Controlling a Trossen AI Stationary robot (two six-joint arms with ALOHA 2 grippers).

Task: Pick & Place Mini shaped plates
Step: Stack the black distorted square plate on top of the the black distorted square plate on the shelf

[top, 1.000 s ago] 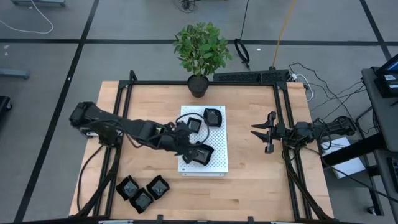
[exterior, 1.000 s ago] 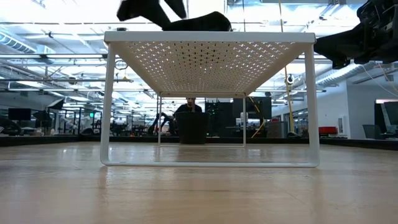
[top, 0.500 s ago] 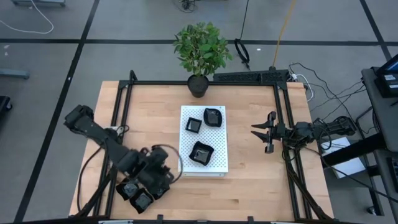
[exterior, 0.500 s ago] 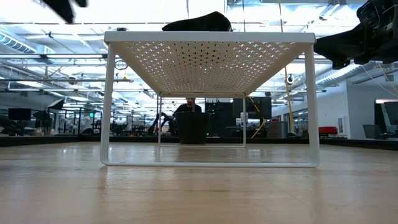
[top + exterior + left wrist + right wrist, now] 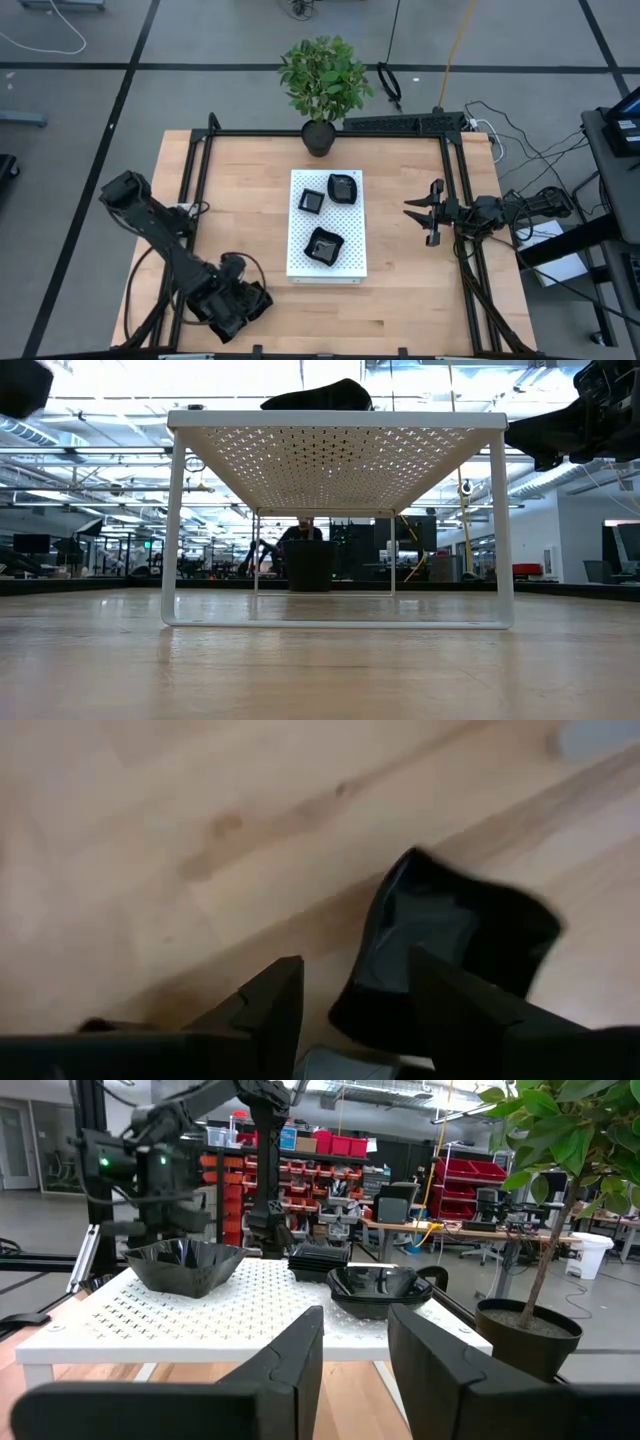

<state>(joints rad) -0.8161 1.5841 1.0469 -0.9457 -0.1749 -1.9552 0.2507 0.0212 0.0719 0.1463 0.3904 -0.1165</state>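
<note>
The left claw [image 5: 345, 1010] hung spread and empty over a loose black plate [image 5: 450, 955] near the tabletop's [image 5: 410, 300] front-left corner. Descending off-centre, a finger might have clipped its rim and skidded it. The right claw [image 5: 420, 212] waited, parted.

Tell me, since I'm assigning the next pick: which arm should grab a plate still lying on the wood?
Left. Its claw hangs open right over a loose black plate, while the right claw waits beyond the white board.
</note>
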